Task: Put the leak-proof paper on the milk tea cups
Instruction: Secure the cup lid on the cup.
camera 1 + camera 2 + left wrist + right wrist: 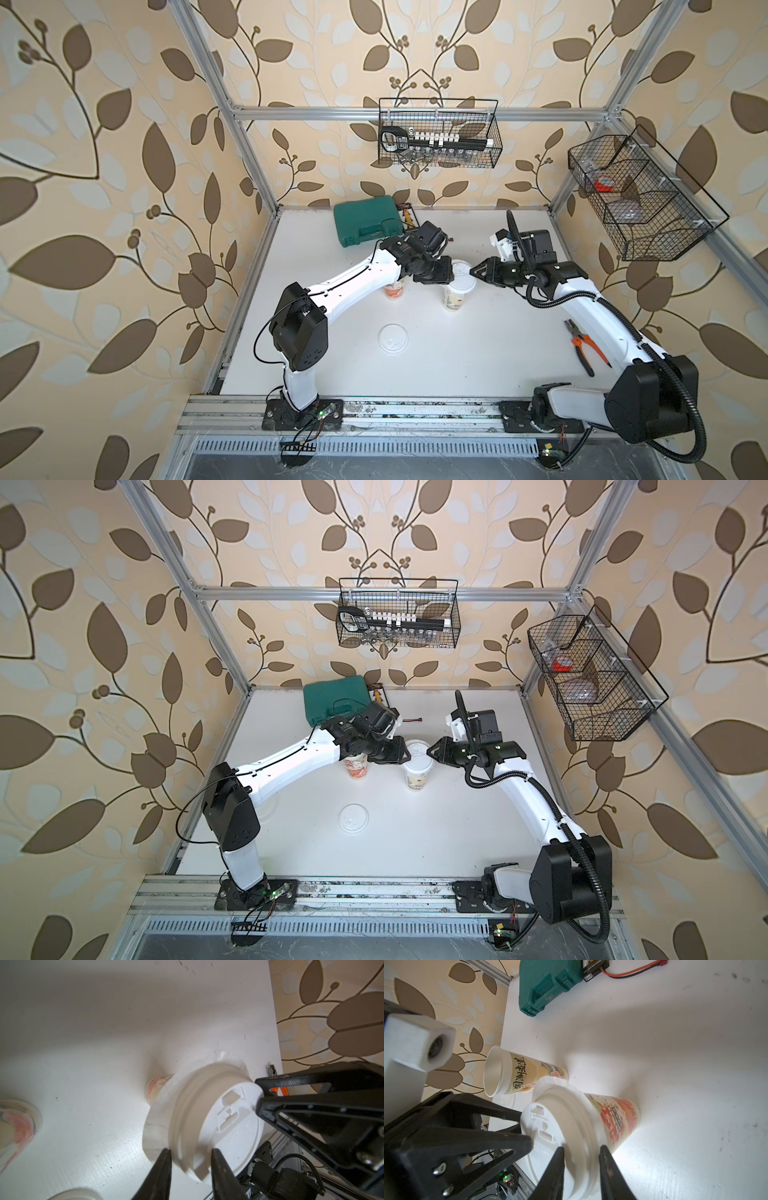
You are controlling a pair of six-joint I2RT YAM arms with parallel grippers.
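Note:
A milk tea cup point(455, 300) point(618, 1120) stands mid-table with a white lid point(460, 283) point(232, 1126) on its mouth. The leak-proof paper point(153, 1126) point(550, 1082) lies under that lid and flares out round the rim. My left gripper point(451, 272) point(190, 1159) comes in from the left and is shut on the lid's edge. From the right, my right gripper point(471, 273) point(581, 1155) grips the opposite edge. The other milk tea cup point(395, 291) point(519, 1072) stands open just left of it, partly under my left arm, with no paper or lid.
A loose white lid point(392, 338) lies on the table in front of the cups. A green case point(365, 222) sits at the back left, and orange-handled pliers point(586, 347) lie at the right edge. Wire baskets point(438, 133) point(636, 195) hang on the back and right walls.

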